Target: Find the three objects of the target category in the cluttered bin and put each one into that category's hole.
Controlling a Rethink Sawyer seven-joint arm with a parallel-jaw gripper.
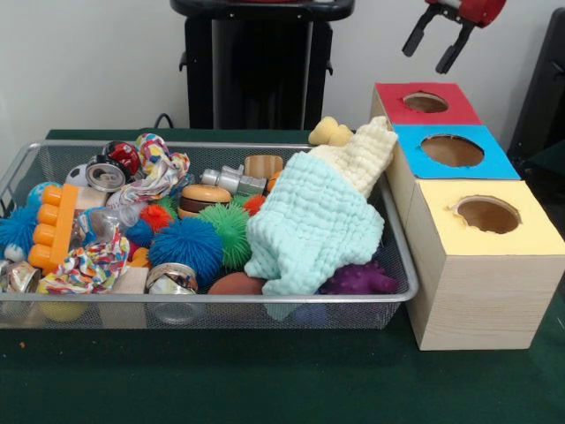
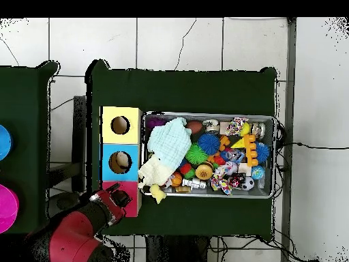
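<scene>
My gripper (image 1: 439, 40) hangs high above the far end of the row of boxes, up over the red box (image 1: 424, 103), and its two black fingers are spread apart with nothing between them. From overhead my gripper (image 2: 117, 198) sits right at the red box's edge, clear of the bin.

The bin (image 1: 399, 291) lies on the green table (image 1: 265, 380), long side toward the front camera, its right rim just beside the boxes. Three boxes run near to far: yellow box (image 1: 494, 265) nearest, blue box (image 1: 455, 152) in the middle, red one farthest, each with a round hole on top. All three holes are open to the air above.

Inside the bin it is crowded. A pale green cloth (image 1: 309, 225) spreads across the right half, and a cream cloth (image 1: 366, 155) drapes over the far right rim toward the blue box. A purple spiky toy (image 1: 357, 281) sits at the near right corner, a blue spiky ball (image 1: 184, 247) and a green spiky ball (image 1: 228, 228) in the middle. An orange toothed block (image 1: 53, 225) stands at the left.

Bare green table runs along the near side of the bin.
</scene>
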